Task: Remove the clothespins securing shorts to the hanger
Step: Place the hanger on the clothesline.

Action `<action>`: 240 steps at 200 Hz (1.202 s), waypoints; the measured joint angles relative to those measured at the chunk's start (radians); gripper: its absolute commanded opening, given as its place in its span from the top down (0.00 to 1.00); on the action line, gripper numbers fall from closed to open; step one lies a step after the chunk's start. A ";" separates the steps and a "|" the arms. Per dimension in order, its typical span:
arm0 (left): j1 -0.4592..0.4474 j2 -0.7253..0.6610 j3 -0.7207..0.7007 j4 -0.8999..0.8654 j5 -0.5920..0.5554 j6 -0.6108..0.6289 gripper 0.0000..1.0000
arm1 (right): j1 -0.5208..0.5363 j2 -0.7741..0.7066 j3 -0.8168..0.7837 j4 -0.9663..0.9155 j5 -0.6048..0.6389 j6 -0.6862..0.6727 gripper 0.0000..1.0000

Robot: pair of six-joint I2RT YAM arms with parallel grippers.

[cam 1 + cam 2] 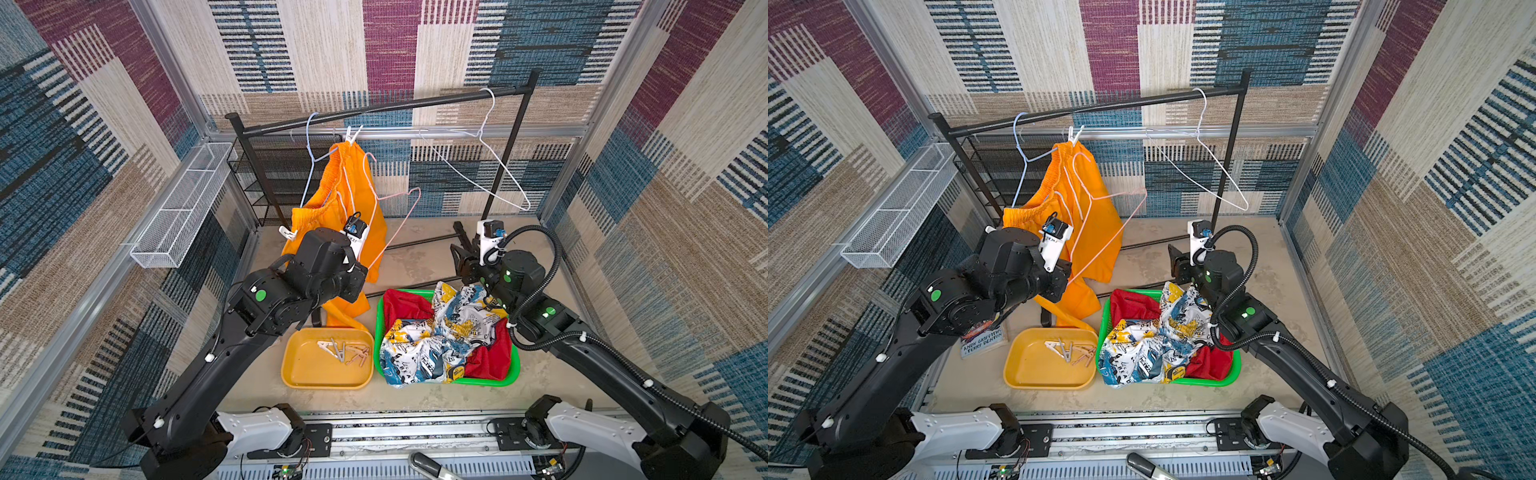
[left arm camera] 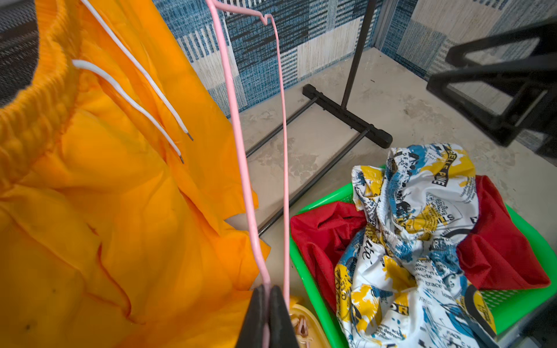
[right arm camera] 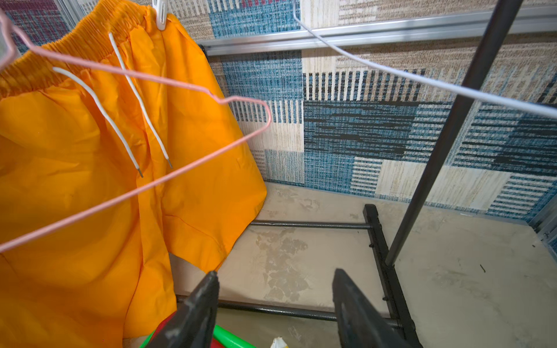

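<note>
The orange shorts hang on a pale blue hanger from the black rack. Two white clothespins hold the waistband, one at the top and one at the lower end. The top one also shows in the right wrist view. My left gripper is shut on the wire of a bare pink hanger in front of the shorts. My right gripper is open and empty, over the far edge of the green basket. Red shorts and printed shorts lie in that basket.
A yellow tray beside the basket holds several loose clothespins. A bare white hanger hangs at the rack's right end. A black mesh shelf and a white wire basket stand at the left. A book lies under the left arm.
</note>
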 measured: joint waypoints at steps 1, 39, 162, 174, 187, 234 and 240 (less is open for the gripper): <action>-0.003 0.002 0.005 0.000 -0.004 0.000 1.00 | 0.000 0.000 -0.002 -0.001 0.000 0.000 0.38; -0.084 0.080 0.139 -0.017 -0.108 -0.003 1.00 | 0.000 -0.014 -0.057 -0.009 0.000 0.009 0.38; -0.153 0.402 0.606 -0.095 -0.346 0.072 1.00 | 0.000 -0.060 -0.145 0.018 -0.067 0.039 0.38; -0.155 0.434 0.636 -0.104 -0.363 0.080 1.00 | 0.000 -0.064 -0.148 0.023 -0.073 0.041 0.38; -0.158 0.461 0.660 -0.109 -0.376 0.087 1.00 | 0.000 -0.067 -0.152 0.025 -0.082 0.041 0.38; -0.160 0.555 0.766 -0.114 -0.450 0.108 1.00 | 0.000 -0.077 -0.164 0.030 -0.097 0.045 0.37; -0.160 0.566 0.779 -0.114 -0.459 0.116 1.00 | 0.000 -0.079 -0.166 0.031 -0.097 0.045 0.37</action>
